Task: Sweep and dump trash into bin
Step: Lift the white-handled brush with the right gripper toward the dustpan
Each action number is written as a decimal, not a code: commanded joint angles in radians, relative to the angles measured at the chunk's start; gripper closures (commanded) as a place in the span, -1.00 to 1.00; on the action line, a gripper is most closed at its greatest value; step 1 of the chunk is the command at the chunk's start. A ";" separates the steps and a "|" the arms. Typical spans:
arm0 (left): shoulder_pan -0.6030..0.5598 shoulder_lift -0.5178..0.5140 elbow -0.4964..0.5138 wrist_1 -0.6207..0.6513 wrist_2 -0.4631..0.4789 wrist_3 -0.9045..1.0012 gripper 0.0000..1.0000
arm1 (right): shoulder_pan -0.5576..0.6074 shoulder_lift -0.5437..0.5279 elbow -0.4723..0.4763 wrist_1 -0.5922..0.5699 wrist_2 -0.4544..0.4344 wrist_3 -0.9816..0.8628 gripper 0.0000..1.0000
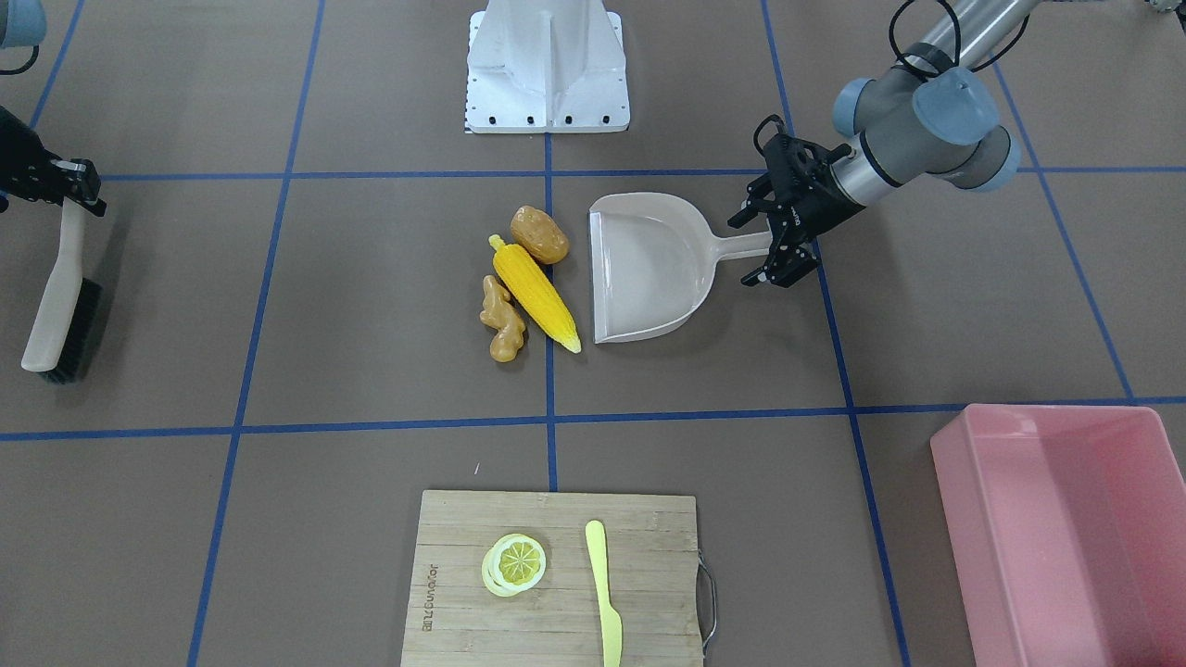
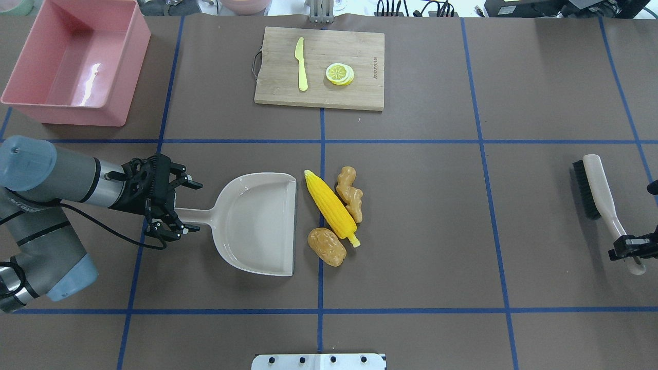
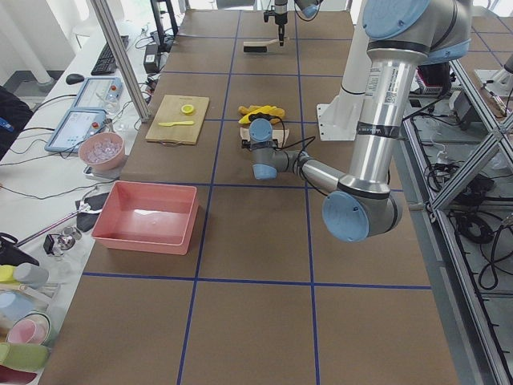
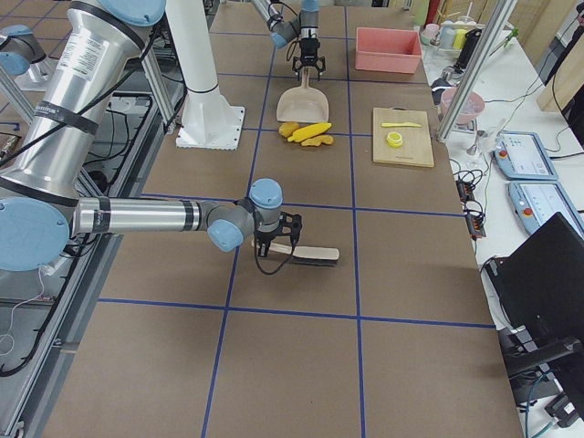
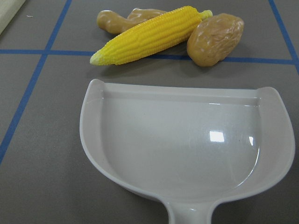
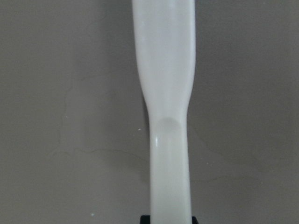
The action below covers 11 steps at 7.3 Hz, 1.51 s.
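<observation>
The trash lies in a cluster mid-table: a yellow corn cob point(image 1: 536, 292), a brown potato point(image 1: 539, 233) and a tan ginger root point(image 1: 502, 320). They lie just off the open lip of a beige dustpan point(image 1: 644, 269), which is flat on the table. My left gripper point(image 1: 764, 243) is open, with its jaws on either side of the dustpan's handle. In the left wrist view, the dustpan point(image 5: 187, 144) is empty, with the corn point(image 5: 149, 35) beyond it. My right gripper point(image 2: 628, 252) is shut on the handle end of a brush point(image 2: 596, 187) far to the side. The pink bin point(image 2: 67, 114) is empty.
A wooden cutting board point(image 2: 360, 61) with a lemon slice point(image 2: 340, 73) and a yellow knife point(image 2: 301, 64) lies at the table's far side from the robot. The robot's white base plate point(image 1: 547, 102) stands opposite it.
</observation>
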<state>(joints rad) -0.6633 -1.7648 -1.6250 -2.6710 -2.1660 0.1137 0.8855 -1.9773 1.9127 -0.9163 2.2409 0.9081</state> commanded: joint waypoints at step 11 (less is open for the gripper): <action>0.033 -0.030 0.099 -0.158 0.009 -0.154 -0.96 | -0.493 0.841 0.152 -0.912 -0.339 0.170 1.00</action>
<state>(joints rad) -0.6306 -1.7951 -1.5326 -2.8272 -2.1568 -0.0401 0.3959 -1.1606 2.1060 -1.8400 1.9068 1.0732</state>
